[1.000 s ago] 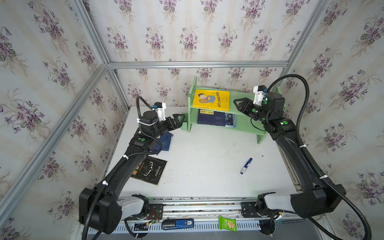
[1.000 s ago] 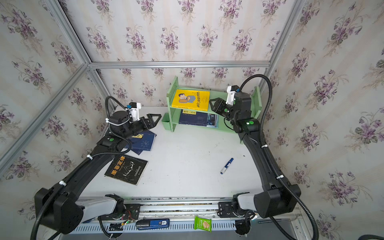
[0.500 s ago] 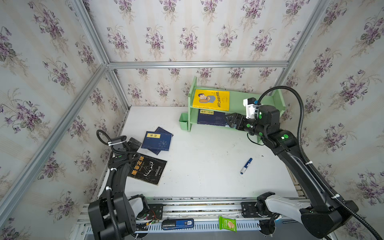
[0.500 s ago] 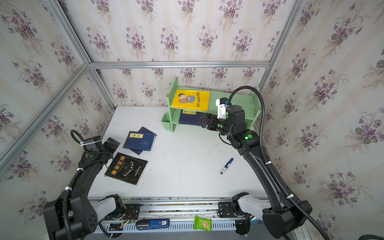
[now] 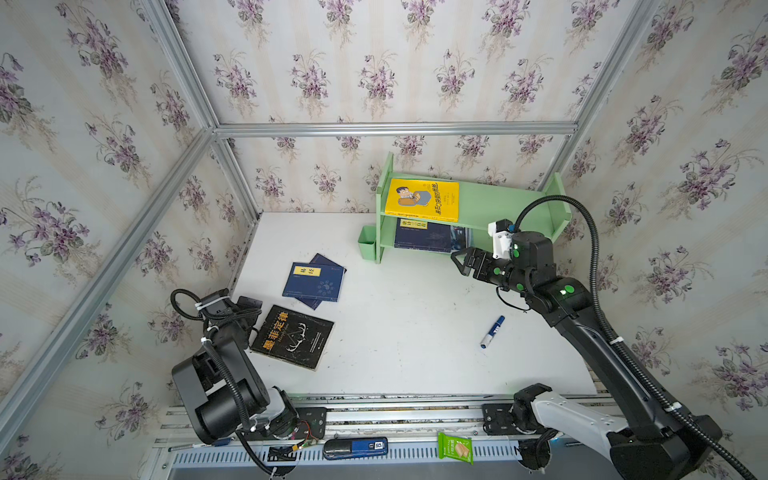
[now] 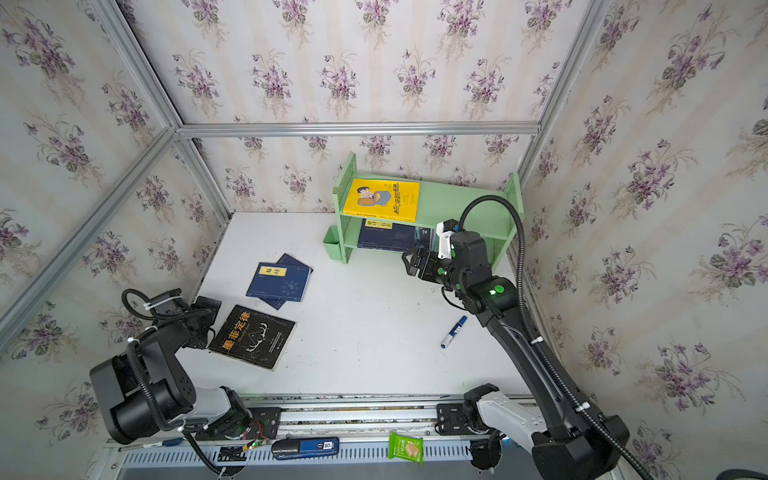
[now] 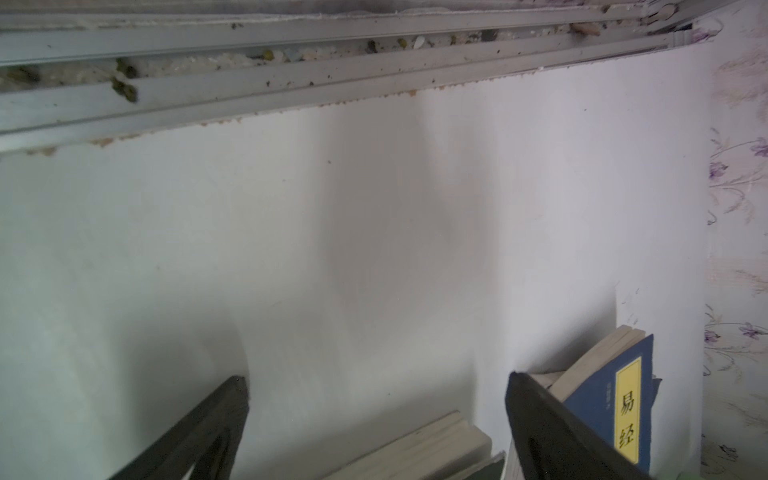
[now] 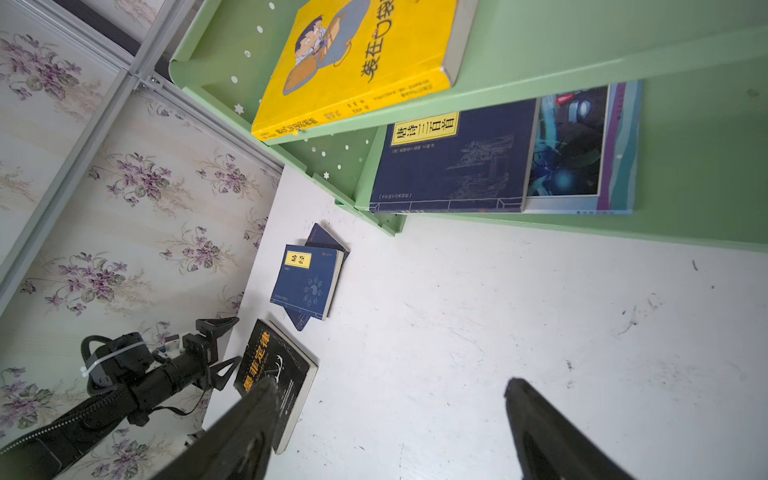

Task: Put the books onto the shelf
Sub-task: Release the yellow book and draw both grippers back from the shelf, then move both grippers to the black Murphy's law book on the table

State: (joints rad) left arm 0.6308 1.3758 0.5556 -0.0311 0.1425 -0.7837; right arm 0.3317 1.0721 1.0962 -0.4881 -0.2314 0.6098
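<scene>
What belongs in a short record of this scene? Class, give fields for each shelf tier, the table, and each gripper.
Upper tier: yellow book lying flat on the green shelf
Lower tier: shelved navy book lying on a magazine
Table, books: stacked navy pair, askew; black book nearer the front
Table, other: marker pen
Left gripper: jaws open, empty, beside the black book
Right gripper: jaws open, empty, in front of the lower tier

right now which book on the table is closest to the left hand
The black book with gold characters: its edge lies right by the left hand, while the two stacked navy books lie farther off, toward the shelf.
</scene>
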